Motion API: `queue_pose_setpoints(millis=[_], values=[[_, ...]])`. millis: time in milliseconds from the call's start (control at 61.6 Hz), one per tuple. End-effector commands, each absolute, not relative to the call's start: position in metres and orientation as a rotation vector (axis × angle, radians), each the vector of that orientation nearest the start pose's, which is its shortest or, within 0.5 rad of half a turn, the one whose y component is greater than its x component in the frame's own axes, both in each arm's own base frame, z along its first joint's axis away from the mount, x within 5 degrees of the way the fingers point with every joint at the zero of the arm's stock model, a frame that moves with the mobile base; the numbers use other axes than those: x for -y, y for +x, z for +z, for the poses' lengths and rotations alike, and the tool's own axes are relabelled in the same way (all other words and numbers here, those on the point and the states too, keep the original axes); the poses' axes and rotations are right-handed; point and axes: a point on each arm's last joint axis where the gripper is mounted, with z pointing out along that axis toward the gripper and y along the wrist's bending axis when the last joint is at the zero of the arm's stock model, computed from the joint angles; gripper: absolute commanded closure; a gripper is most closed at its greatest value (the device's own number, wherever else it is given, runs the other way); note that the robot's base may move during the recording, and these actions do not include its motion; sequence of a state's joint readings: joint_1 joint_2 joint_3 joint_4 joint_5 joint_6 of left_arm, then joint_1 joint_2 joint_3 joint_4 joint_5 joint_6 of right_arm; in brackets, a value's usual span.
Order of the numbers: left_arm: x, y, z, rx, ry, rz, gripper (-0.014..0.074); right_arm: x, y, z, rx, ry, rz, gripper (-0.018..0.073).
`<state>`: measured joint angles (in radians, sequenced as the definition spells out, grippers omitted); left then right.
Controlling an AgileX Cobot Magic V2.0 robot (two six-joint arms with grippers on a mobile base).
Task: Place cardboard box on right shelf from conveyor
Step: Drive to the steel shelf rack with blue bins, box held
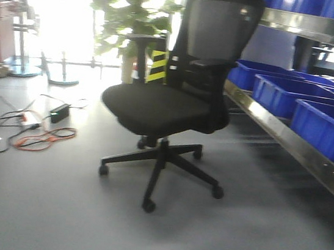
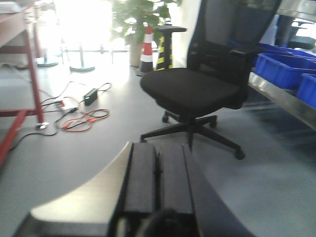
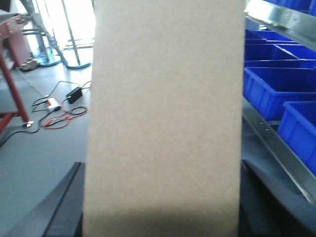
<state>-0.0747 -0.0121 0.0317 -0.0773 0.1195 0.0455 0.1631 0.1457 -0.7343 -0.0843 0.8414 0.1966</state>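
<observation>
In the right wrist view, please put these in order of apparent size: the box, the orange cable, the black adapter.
1. box: largest by far, but it is right at the camera, so nearness inflates it.
2. orange cable, on the floor.
3. black adapter: smallest.

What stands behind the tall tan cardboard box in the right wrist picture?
Beside its edges show blue plastic bins on a steel shelf and orange cables on the grey floor. The tan cardboard box covers everything directly behind it.
</observation>
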Motion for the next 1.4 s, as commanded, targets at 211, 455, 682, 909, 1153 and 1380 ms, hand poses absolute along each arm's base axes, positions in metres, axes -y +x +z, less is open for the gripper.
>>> queue_pose_setpoints(millis=[211, 455, 682, 909, 1153, 1380], values=[[0.0047, 0.0557, 0.1982, -1.529, 0.034, -0.095, 0.0712, 0.0063, -0.0014, 0.3779, -1.624, 0.017, 0.157, 0.0323], [0.0047, 0.0557, 0.1982, -1.529, 0.034, -0.095, 0.0713, 0.0063, -0.0014, 0.3779, -1.624, 0.017, 0.157, 0.0323], [0.0047, 0.0557, 0.1982, -1.529, 0.034, -0.095, 0.0713, 0.0063, -0.0014, 0.3779, -1.624, 0.017, 0.157, 0.0323], [0.0047, 0.0557, 0.1982, -1.529, 0.034, -0.095, 0.0713, 0.0063, -0.0014, 0.3779, -1.624, 0.017, 0.157, 0.0323], [0.0047, 0.0557, 0.1982, -1.529, 0.034, -0.095, 0.0712, 0.0063, -0.0014, 0.3779, -1.624, 0.017, 0.157, 0.0323], [0.0047, 0.0557, 0.1982, -1.529, 0.034, -0.095, 0.0713, 0.0063, -0.0014, 0.3779, -1.624, 0.017, 0.157, 0.0323]])
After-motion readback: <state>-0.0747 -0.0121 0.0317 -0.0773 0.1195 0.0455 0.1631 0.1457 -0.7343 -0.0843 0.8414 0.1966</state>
